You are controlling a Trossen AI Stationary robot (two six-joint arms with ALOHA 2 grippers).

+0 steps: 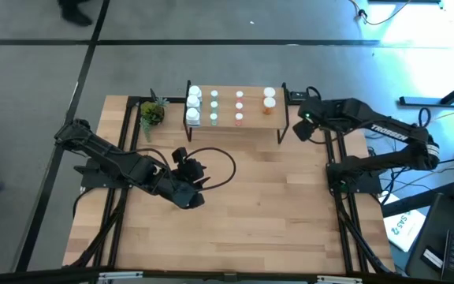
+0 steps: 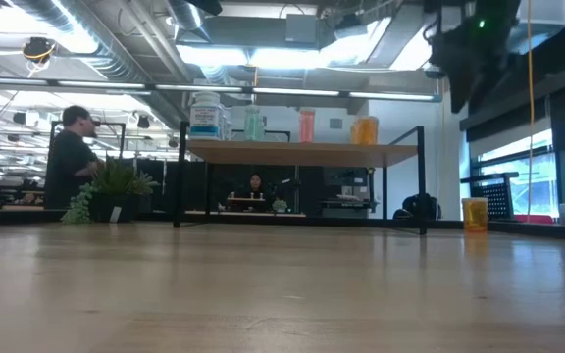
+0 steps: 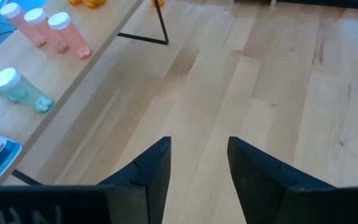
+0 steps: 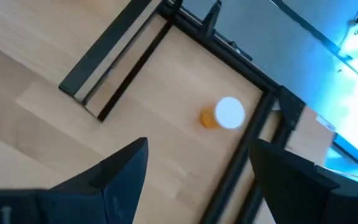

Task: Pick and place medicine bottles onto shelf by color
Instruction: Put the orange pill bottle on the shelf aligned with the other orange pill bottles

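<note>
light-wood shelf [image 1: 252,118] on thin black legs stands at the far middle of your table [image 1: 274,213], and the high view lets you count eleven bottles on it in four columns: three white bottles [image 1: 194,104] at its left end, three pale green bottles [image 1: 214,106], three pink-red bottles [image 1: 240,107] and two orange bottles [image 1: 269,98] at its right end. every one stands upright, white cap up, long axis vertical. you have one more, a lone orange bottle [image 4: 224,114], not on the shelf: it stands upright on the table near the far right corner, beside the black frame rails, and the right wrist view looks down on its white cap. one small potted plant [image 1: 152,113] sits just left of the shelf. your right gripper [image 4: 194,177] hangs raised off the table just beyond the shelf's right end, pointing down, above that lone bottle; its fingers are spread wide and hold nothing. your left gripper [image 3: 199,171] waits over the middle of the table, in front of the shelf's left half, the arm stretched out raised from the left edge; its fingers are parted a moderate way with only bare wood between them. in the low view two people show in the room beyond the table.
</note>
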